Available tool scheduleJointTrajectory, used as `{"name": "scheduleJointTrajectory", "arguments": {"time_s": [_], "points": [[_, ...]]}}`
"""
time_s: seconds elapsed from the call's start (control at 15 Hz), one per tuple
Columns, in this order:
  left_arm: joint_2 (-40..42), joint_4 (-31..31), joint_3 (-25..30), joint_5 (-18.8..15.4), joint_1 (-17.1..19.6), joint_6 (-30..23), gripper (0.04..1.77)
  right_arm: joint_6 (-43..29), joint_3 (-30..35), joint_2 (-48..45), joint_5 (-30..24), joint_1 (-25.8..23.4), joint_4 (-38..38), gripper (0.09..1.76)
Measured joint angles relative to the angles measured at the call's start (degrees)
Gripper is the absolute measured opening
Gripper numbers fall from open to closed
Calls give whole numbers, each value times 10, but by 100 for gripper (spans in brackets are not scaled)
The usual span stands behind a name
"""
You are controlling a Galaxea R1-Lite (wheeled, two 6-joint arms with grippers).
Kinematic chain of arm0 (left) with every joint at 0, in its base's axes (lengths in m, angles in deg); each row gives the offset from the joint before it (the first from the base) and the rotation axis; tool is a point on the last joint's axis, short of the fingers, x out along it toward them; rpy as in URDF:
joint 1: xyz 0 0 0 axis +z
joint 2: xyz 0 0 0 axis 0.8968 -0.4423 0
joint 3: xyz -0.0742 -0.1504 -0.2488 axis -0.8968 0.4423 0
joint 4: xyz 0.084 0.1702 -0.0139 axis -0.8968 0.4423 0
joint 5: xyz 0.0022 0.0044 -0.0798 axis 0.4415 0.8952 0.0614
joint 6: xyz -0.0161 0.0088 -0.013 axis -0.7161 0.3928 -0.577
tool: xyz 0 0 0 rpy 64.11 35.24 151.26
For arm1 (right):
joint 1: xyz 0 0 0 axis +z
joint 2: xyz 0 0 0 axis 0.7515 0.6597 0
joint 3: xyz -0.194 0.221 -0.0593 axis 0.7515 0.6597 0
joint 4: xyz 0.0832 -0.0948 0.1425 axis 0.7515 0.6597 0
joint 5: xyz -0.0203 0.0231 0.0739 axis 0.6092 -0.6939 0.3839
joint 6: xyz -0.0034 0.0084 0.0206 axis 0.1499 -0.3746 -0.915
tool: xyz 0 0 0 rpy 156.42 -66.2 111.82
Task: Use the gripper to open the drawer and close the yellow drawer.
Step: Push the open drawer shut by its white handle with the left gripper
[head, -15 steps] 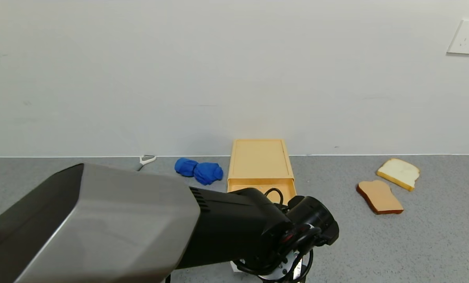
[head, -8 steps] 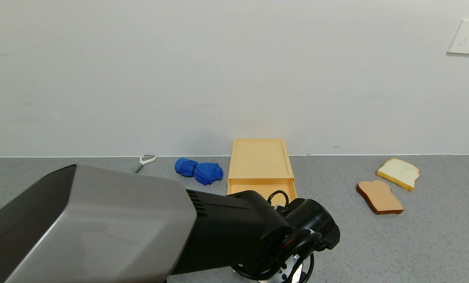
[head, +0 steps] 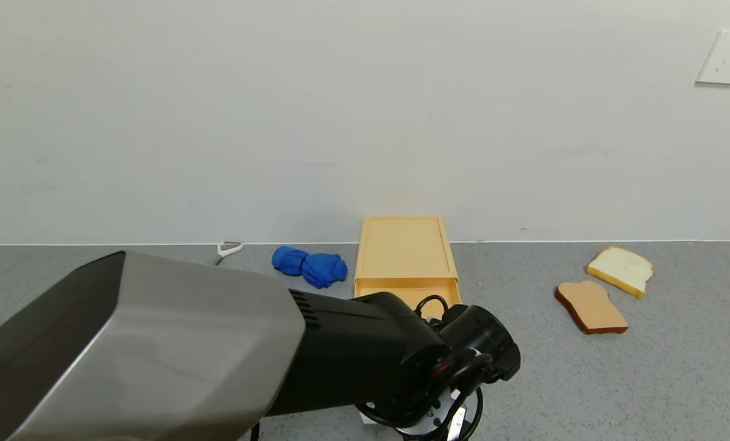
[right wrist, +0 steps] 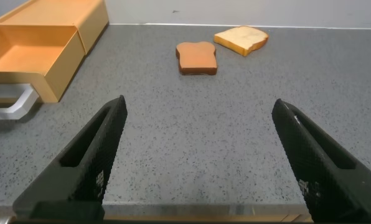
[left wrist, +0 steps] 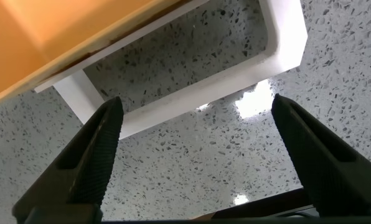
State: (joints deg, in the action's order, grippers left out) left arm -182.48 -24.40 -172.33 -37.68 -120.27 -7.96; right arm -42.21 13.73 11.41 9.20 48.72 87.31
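Over the last second our left gripper (left wrist: 192, 152), fingers spread apart just clear of the white handle (left wrist: 192, 93), shifted slightly while the drawer (head: 415, 295) stayed still, so we judged closing had not begun.

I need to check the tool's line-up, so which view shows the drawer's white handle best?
The left wrist view: the white handle fills it, lying between the open left tool's fingers. The right wrist view catches only one end beside the open drawer. In the head view the left arm hides it.
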Motion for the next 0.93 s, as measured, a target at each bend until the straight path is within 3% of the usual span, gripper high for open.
{"name": "scheduleJointTrajectory", "arguments": {"time_s": [0.33,0.93], "points": [[-4,-2,-1,-21,6,9,172,0,0,0,0,0,0,171],[-25,-2,-5,-16,8,9,172,0,0,0,0,0,0,171]]}}
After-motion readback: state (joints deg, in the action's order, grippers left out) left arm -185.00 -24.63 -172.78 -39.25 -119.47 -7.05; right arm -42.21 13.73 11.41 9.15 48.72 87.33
